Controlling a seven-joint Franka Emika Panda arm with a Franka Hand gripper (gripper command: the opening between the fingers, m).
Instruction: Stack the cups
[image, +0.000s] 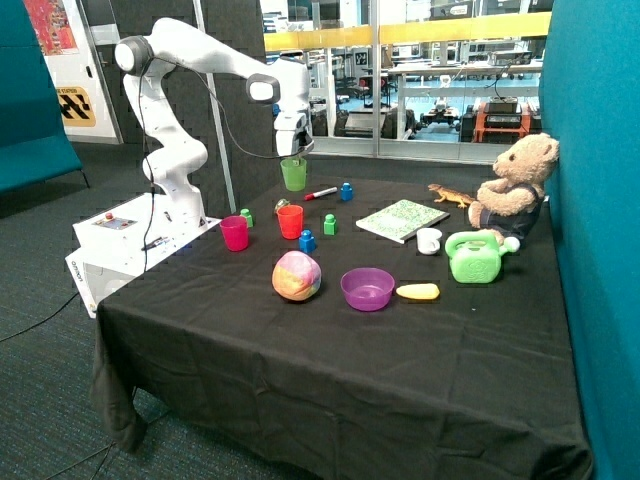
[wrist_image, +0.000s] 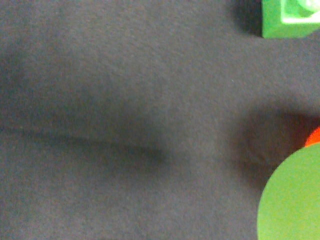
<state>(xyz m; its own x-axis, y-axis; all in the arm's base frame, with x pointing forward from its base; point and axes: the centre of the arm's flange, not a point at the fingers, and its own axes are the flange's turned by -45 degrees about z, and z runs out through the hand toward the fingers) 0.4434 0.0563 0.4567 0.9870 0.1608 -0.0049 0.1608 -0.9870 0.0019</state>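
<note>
Three cups, none stacked: gripper (image: 294, 152) clamps green cup (image: 293, 174) in air above red cup (image: 290, 221); pink cup (image: 234, 233) apart on black cloth (image: 330, 350). Wrist view adds green block (wrist_image: 290, 18), red sliver

The wrist view is showing mostly the dark cloth (wrist_image: 125, 100) covering the desk. A large green rounded surface, consistent with the green cup (wrist_image: 292, 200), is filling one corner of the picture, and its edge is curving across the cloth. At about 1 o'clock from the green cup, a small sliver of the red cup (wrist_image: 313, 136) is showing, touching the green edge in the picture. At 12 o'clock from both, well apart, a green block (wrist_image: 290, 19) is lying on the cloth, partly cut off. A soft shadow band is running across the cloth.
</note>
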